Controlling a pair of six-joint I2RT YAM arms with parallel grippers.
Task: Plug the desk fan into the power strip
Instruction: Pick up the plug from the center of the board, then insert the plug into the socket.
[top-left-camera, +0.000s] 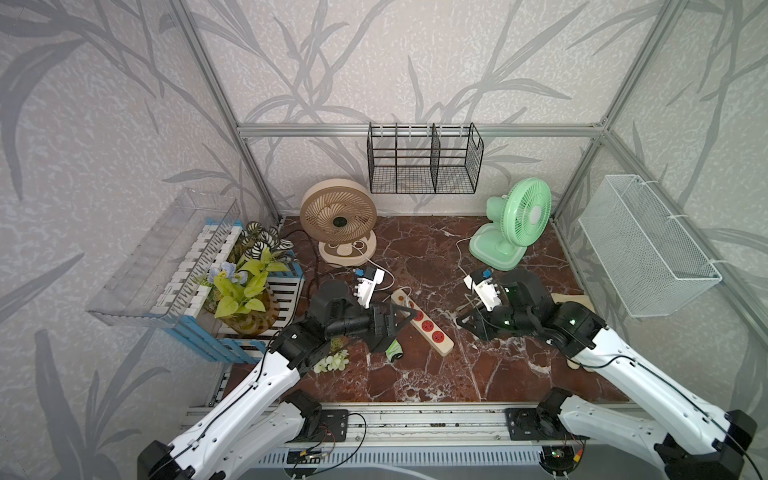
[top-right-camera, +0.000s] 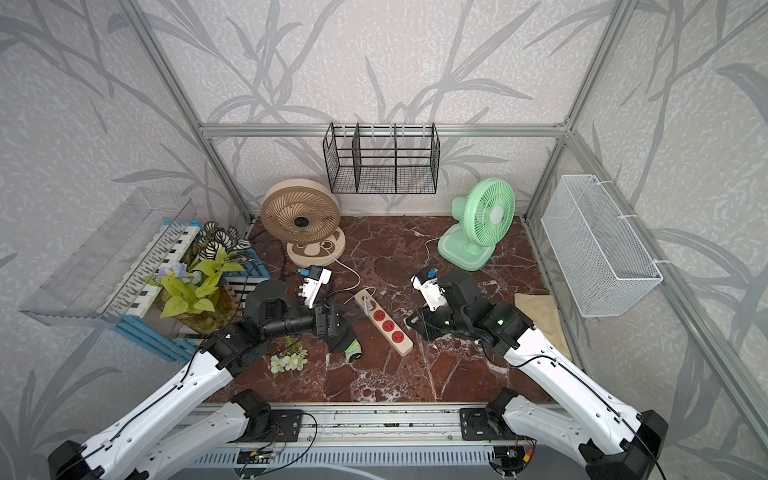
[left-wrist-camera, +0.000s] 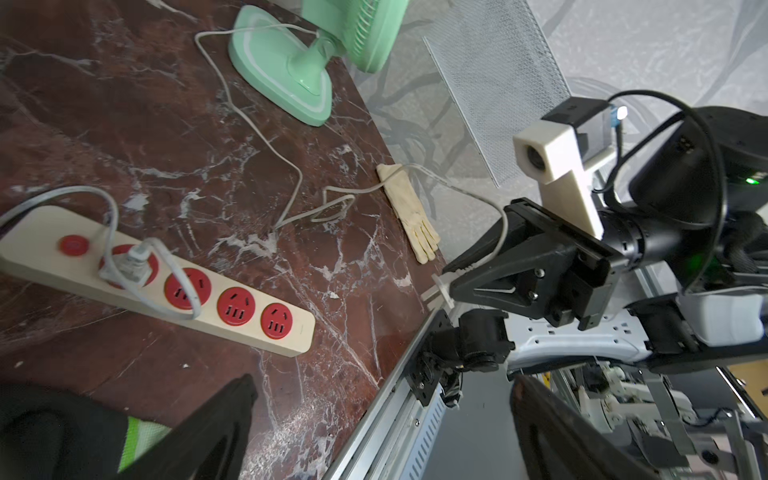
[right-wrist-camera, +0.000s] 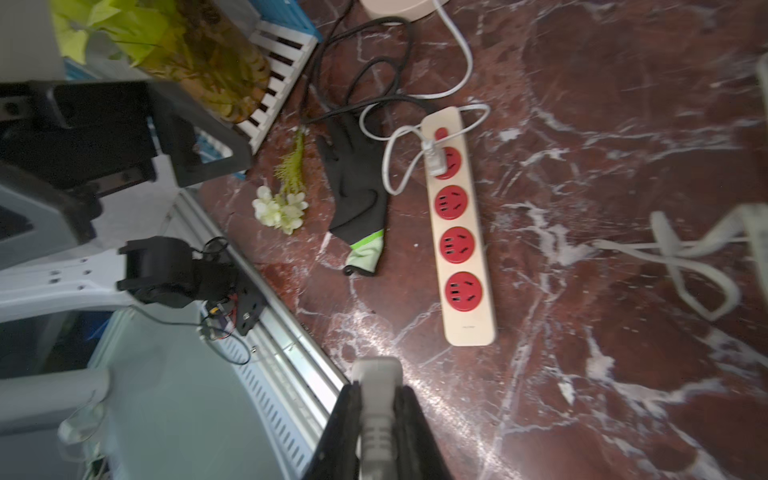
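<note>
Lying mid-frame in both top views, the power strip (top-left-camera: 424, 328) carries a seated plug (right-wrist-camera: 434, 160) in the socket beside its button; the left gripper (left-wrist-camera: 382, 380) stands spread wide beside it; the right gripper (right-wrist-camera: 376, 390) pinches a second plug (right-wrist-camera: 376, 370).

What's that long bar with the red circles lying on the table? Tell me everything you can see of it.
The power strip is a long cream-beige bar, plastic by its look, lying flat and slantwise on the red-brown marble tabletop between the two arms. Four round red sockets run in a row, with a small reddish button at one end. A white plug sits in the socket beside the button; the other three hold nothing. The plug's white cord loops across the bar.
</note>
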